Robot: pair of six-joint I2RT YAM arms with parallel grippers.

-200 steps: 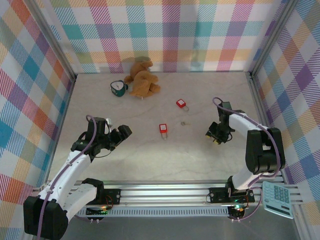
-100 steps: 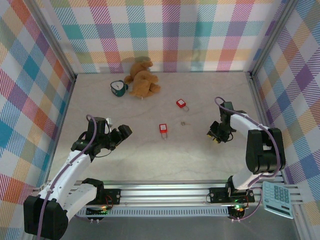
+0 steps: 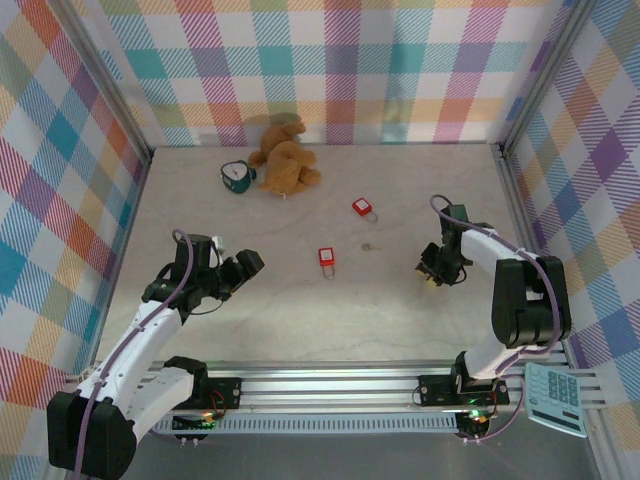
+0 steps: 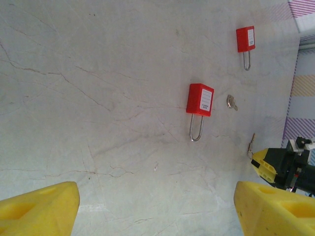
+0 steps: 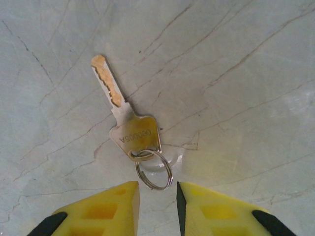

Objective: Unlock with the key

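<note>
Key (image 5: 129,129): we judged it light, stiff, slippery; best pinched at its head.
Right end effector (image 5: 157,196): was narrowly parted at the key's ring (image 5: 153,169); we couldn't tell any grasp.

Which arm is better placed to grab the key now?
Right. The right claw sits low over the key, the ring at its narrow gap; the left claw hangs wide open, well off to the side.

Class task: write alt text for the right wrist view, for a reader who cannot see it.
A small pale metal key on a wire ring lies flat on the veined grey-white table, blade pointing up-left. The right gripper has its yellow fingers close either side of the ring; whether they touch it is unclear.
</note>
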